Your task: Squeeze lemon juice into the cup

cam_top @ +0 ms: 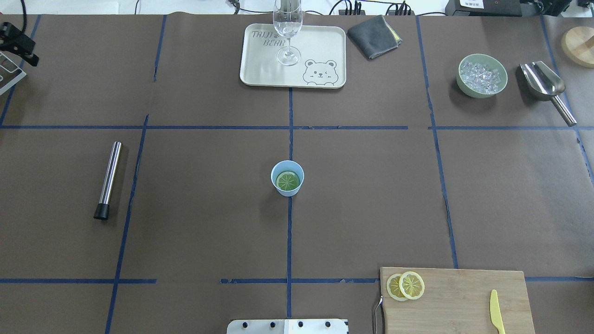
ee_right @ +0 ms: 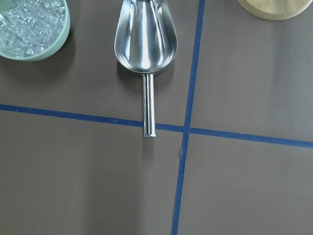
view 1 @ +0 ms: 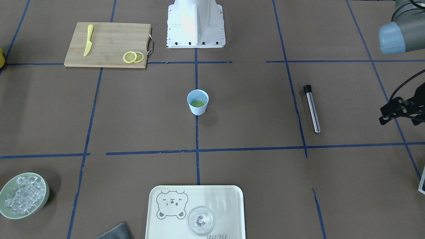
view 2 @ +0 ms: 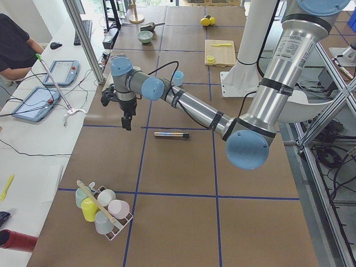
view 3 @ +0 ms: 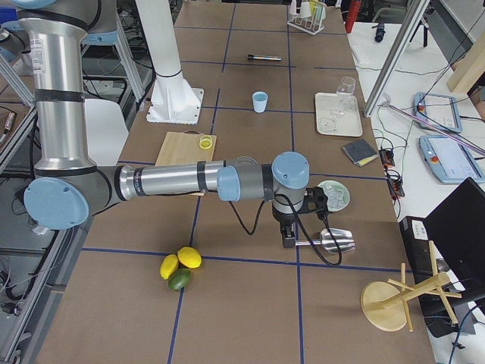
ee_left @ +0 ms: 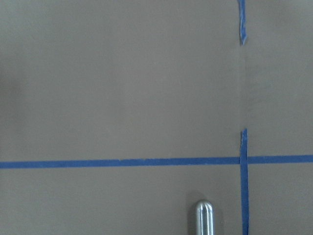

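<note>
The light blue cup [cam_top: 287, 187] stands at the middle of the table, also in the front view [view 1: 198, 111]. A lime slice [cam_top: 287, 181] lies flat inside it. Two lemon slices [cam_top: 406, 285] overlap on the bamboo cutting board [cam_top: 464, 301]. My left gripper [view 2: 127, 123] hangs far out over the table's left end, beyond a steel rod [cam_top: 107, 180]; it is open. My right gripper [view 3: 288, 236] hovers at the far right end above the scoop's handle, and it is open too. Both are far from the cup.
A tray [cam_top: 260, 69] with a clear glass [cam_top: 287, 28] sits across the table, a grey cloth [cam_top: 374, 30] beside it. The green ice bowl [cam_top: 481, 75] and metal scoop [cam_top: 543, 81] are far right. A yellow knife [cam_top: 496, 311] lies on the board.
</note>
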Action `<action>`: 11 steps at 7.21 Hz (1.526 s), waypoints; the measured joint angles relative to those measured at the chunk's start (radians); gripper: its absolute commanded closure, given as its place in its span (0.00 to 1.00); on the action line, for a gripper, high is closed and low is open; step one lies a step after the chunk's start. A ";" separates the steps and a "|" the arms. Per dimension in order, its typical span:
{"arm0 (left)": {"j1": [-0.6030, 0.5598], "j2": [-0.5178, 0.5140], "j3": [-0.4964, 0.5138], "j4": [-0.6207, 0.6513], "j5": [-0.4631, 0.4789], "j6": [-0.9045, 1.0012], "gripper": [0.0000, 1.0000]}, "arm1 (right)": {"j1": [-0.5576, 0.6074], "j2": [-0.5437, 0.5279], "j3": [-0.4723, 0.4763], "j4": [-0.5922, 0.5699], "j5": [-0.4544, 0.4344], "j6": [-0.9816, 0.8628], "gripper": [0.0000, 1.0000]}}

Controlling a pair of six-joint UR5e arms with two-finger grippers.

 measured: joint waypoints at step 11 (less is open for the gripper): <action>-0.254 0.332 0.058 -0.147 -0.018 0.382 0.00 | 0.000 -0.007 -0.007 -0.001 0.000 0.002 0.00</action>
